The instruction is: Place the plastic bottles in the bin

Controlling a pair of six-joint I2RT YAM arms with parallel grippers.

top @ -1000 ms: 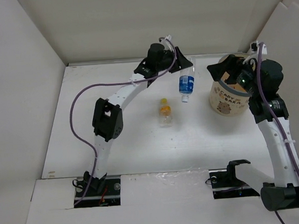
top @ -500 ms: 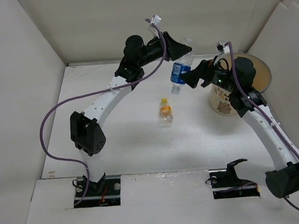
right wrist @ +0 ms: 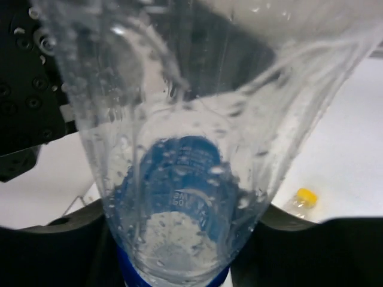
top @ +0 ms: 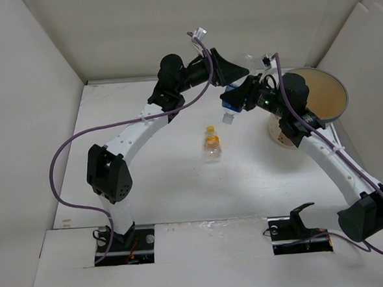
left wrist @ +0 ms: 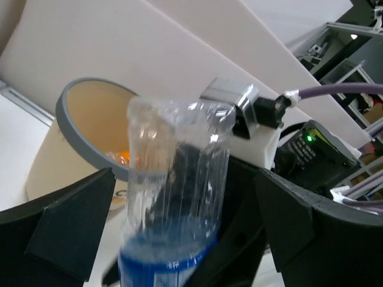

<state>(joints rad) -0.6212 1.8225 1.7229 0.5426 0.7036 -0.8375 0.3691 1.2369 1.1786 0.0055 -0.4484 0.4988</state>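
Right gripper (right wrist: 179,248): we read it as pinching the bottle (top: 231,103), with dark pads pressed against both sides of its thin clear wall in the wrist view.

Left gripper (left wrist: 185,179): its fingers are spread to either side of the same bottle with a sliver of gap on each side. We judge that it is not gripping.

Bottle: blue label, held in the air between the two grippers. It is near the bin (top: 328,89) but short of its rim, not over the opening.

Bin: at the far right of the table (top: 154,178). An orange object (left wrist: 122,156) lies inside.

Second bottle (top: 211,144): yellow cap, on the table, well apart from the bin.

Hazards, as we judge them:
- The soft wall may buckle and slip from the pads.
- Letting go before the bottle passes the rim would drop it onto the table.
- The grippers crowd each other and may knock together when they part.

Writing: there is white print on the blue label, too blurred to read. We can read no lettering on the bin from here.
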